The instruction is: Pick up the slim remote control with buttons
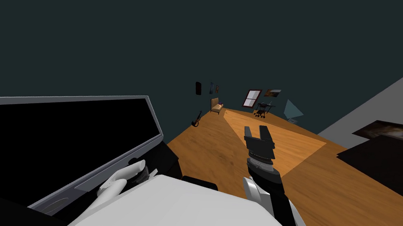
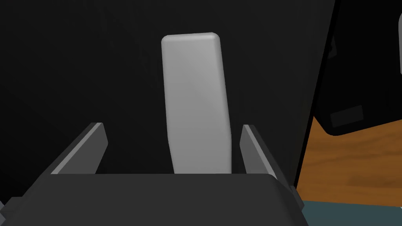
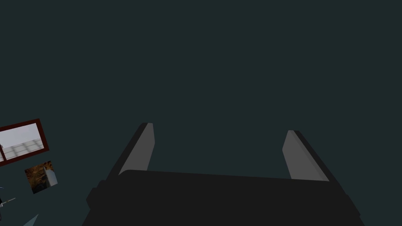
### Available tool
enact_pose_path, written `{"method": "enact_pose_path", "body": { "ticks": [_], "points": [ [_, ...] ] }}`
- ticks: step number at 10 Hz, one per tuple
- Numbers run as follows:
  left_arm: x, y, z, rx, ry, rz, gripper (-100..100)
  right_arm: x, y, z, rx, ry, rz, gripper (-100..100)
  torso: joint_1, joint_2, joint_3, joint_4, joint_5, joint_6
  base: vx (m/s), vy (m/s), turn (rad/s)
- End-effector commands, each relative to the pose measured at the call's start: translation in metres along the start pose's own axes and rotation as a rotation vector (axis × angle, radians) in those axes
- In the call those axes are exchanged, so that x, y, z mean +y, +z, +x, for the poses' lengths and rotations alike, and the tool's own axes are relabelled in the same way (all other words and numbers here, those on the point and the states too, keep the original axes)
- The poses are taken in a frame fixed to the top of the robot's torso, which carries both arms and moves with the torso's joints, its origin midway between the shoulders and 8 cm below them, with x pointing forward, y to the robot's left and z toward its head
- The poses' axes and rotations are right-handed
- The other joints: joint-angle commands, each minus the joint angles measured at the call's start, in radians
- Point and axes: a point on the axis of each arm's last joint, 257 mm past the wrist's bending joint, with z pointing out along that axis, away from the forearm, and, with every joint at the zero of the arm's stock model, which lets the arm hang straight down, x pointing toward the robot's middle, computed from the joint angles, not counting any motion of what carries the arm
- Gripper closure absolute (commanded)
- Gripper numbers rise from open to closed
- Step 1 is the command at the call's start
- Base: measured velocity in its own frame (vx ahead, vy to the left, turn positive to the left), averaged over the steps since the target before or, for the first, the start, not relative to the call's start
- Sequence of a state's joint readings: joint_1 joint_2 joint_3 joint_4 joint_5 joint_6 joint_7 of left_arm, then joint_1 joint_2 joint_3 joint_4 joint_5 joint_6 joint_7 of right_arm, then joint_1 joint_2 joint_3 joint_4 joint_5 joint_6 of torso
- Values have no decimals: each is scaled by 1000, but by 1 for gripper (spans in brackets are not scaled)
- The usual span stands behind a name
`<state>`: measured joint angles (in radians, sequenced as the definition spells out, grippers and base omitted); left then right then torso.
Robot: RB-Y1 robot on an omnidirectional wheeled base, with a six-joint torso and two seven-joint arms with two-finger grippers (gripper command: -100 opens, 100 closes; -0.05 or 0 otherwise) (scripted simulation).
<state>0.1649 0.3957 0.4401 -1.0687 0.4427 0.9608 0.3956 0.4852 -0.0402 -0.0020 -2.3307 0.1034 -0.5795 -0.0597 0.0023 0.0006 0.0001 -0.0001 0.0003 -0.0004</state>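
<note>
A slim, plain light grey remote (image 2: 194, 102) lies flat on a black surface (image 2: 78, 70); no buttons show on its face. My left gripper (image 2: 172, 147) is open and low over it, with the remote's near end between the two fingers, closer to one finger (image 2: 253, 147) than the other. Neither finger touches it. In the head view my left forearm (image 1: 123, 180) reaches down at the foot of a large screen. My right gripper (image 1: 256, 129) is open, holds nothing and is raised over the floor; its fingers also stand apart in the right wrist view (image 3: 220, 127).
A big black screen with a grey frame (image 1: 113, 100) stands right beside my left arm. The black surface ends close past the remote, with wooden floor (image 2: 353, 157) below. A dark rounded object (image 2: 353, 98) lies beyond that edge. Low black furniture (image 1: 379, 153) is at the right.
</note>
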Motion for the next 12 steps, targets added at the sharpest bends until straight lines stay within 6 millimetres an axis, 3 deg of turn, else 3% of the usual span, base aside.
{"method": "enact_pose_path", "body": {
  "ticks": [1, 6, 7, 8, 9, 12],
  "points": [
    [12, 5, -8, -15, -34, -45, -100, 0, 0, 0, 0, 0, 0, 0, 0, 0, 0, 0, 0, 0, 1, 33, -7],
    [46, 14, -25, -52, -114, -155, -100, 0, 0, 0, 0, 0, 0, 0, 0, -1, 0, 0, 0, 0, 10, 49, -10],
    [41, 13, -22, -47, -104, -141, -100, 0, 0, 0, 0, 0, 0, 0, 1, -1, -1, 0, 0, 0, 10, 22, -5],
    [42, 14, -23, -48, -106, -144, 0, 0, 0, 0, 0, 0, 0, 0, -1, -1, 0, 0, 0, 0, 0, 0, 0],
    [43, 17, -16, -51, -130, -142, -100, 0, 0, 0, 0, 0, 0, 0, -2, 0, 0, 0, 0, 0, -57, 30, -174],
    [46, 23, -1, -56, -177, -141, -100, 0, 0, 0, 0, 0, 0, 0, 4, 9, 5, 2, 1, 1, -135, 87, -174]
  ]
}}
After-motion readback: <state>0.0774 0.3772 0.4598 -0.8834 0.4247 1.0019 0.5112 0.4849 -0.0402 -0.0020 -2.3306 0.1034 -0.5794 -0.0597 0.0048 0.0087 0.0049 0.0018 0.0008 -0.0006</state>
